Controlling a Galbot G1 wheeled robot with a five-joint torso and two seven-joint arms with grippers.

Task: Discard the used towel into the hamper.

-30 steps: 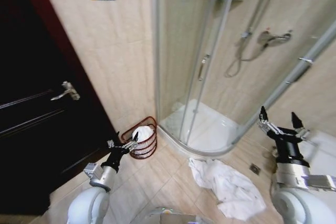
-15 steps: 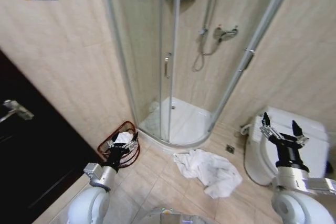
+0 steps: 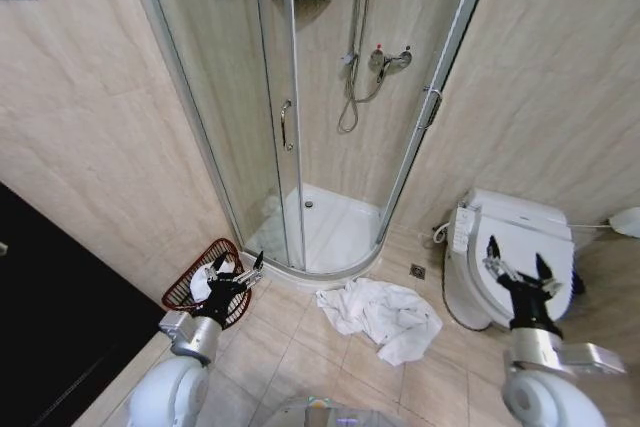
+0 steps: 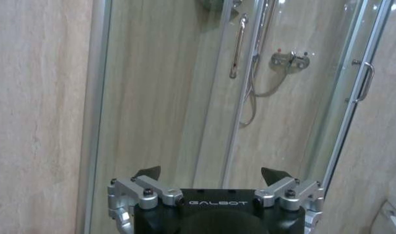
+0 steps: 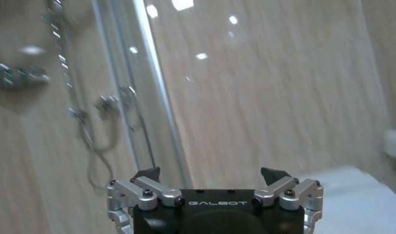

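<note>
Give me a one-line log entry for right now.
towel: crumpled on floor, ungrasped | hamper: by wall, white cloth inside | left gripper: open, empty, raised | right gripper: open, empty, raised

Tiled floor (image 3: 300,347), beige: white towel (image 3: 380,315) crumpled in a heap just in front of the shower tray (image 3: 325,232); hamper (image 3: 205,287) standing left of the tray, against the wall; toilet (image 3: 505,252) right of the tray; small floor drain (image 3: 418,271) between tray and toilet.

My head view is evenly, softly lit, with lines bowing toward the edges. My right wrist view is smeared with blur, bright ceiling-light reflections glaring mostly on the polished wall. My left wrist view is sharper.
</note>
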